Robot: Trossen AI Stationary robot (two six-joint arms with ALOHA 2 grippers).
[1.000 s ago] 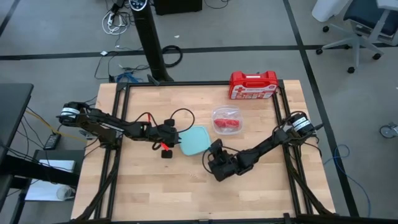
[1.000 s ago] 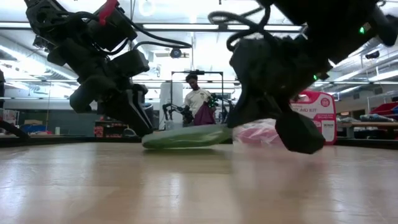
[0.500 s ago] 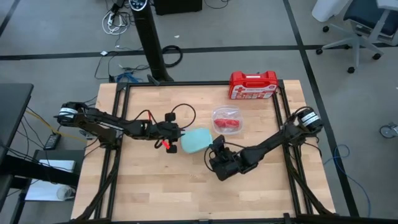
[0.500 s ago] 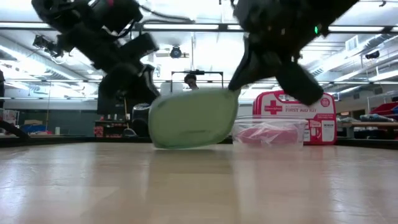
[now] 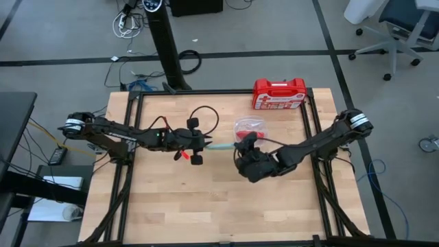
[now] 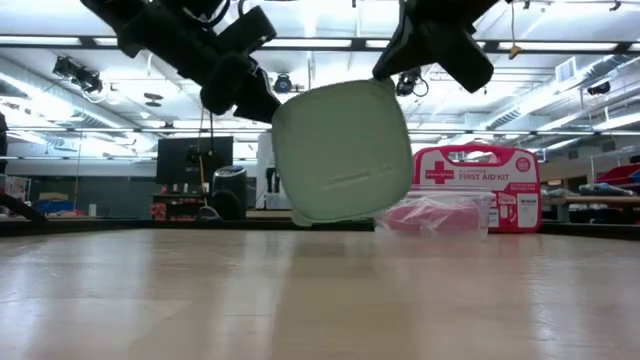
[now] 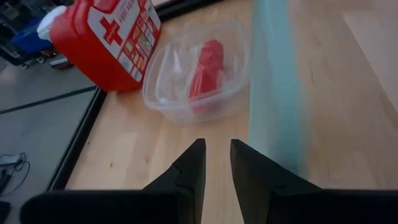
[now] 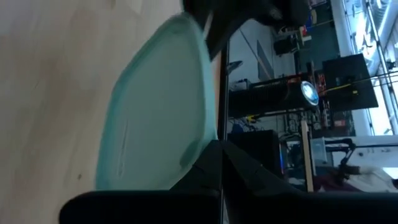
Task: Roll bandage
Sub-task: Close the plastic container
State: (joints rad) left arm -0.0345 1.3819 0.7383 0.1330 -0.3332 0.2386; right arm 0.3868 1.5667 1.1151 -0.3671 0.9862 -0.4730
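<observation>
My right gripper (image 5: 241, 146) pinches the pale lid (image 6: 342, 151) by one rim, holding it on edge, clear of the bench mid-table. Left gripper (image 5: 200, 146) sits at the lid's opposite rim; fingers (image 7: 189, 171) nearly together w/ a slit between, lid beside them, not in them. Bandage (image 7: 205, 68) lies in the clear tub (image 7: 163, 87), just behind the lid toward the far edge, near the red case (image 5: 279, 94). To do this well: park lid flat well away from tub, then reach in w/ left.
</observation>
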